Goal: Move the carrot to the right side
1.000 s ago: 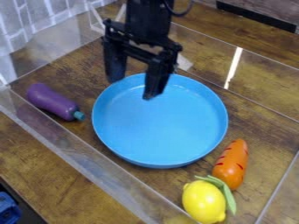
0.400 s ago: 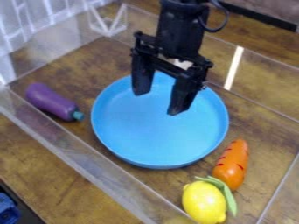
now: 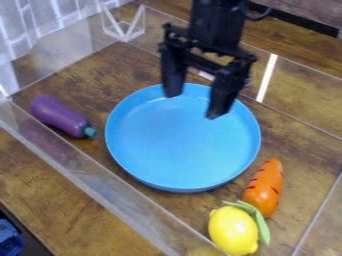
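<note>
Orange carrot [image 3: 265, 187] is seen on the wooden desk [image 3: 80, 75] beside the blue plate [image 3: 147, 150]; the pincer [image 3: 199, 92] is held wide apart above the plate, empty.

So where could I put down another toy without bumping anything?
Inside the blue plate is bare. So is the wood beyond the eggplant, toward the far left corner. It is crowded by the near right corner, where the carrot and lemon sit together. The open pincer hangs above the plate's far side.
</note>
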### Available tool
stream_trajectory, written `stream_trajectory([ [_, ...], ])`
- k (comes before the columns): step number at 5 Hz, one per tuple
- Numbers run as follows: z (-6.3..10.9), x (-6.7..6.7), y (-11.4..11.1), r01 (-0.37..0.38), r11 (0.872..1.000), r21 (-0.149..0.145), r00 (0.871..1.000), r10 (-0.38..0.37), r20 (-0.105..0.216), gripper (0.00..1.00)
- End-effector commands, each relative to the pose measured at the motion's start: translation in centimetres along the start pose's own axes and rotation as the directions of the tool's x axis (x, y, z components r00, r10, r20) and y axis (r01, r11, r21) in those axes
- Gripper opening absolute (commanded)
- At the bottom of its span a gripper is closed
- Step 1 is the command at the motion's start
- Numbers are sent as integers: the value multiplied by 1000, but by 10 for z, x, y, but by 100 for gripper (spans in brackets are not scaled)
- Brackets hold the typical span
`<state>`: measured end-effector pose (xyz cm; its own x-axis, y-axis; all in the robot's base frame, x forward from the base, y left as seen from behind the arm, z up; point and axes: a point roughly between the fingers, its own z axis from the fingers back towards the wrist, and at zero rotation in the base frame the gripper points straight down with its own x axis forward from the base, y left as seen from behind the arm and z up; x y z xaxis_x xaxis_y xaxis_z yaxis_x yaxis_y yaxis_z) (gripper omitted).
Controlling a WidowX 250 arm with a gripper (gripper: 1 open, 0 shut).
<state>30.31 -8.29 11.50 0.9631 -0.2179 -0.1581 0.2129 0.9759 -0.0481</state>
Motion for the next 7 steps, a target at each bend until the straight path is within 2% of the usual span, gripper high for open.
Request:
stream_trajectory([
  [1, 12, 15, -34, 30, 1000, -1, 997, -30, 74, 100],
  [2, -2, 18, -69, 85, 996, 5, 993, -85, 84, 100],
  [3, -27, 22, -93, 146, 989, 16, 986, -147, 74, 100],
  [4, -45, 19, -95, 154, 988, -8, 984, -153, 95, 100],
  [5, -33, 9, -90, 120, 993, -12, 983, -118, 139, 100],
  [7, -23, -3, -83, 101, 995, -3, 976, -98, 193, 100],
])
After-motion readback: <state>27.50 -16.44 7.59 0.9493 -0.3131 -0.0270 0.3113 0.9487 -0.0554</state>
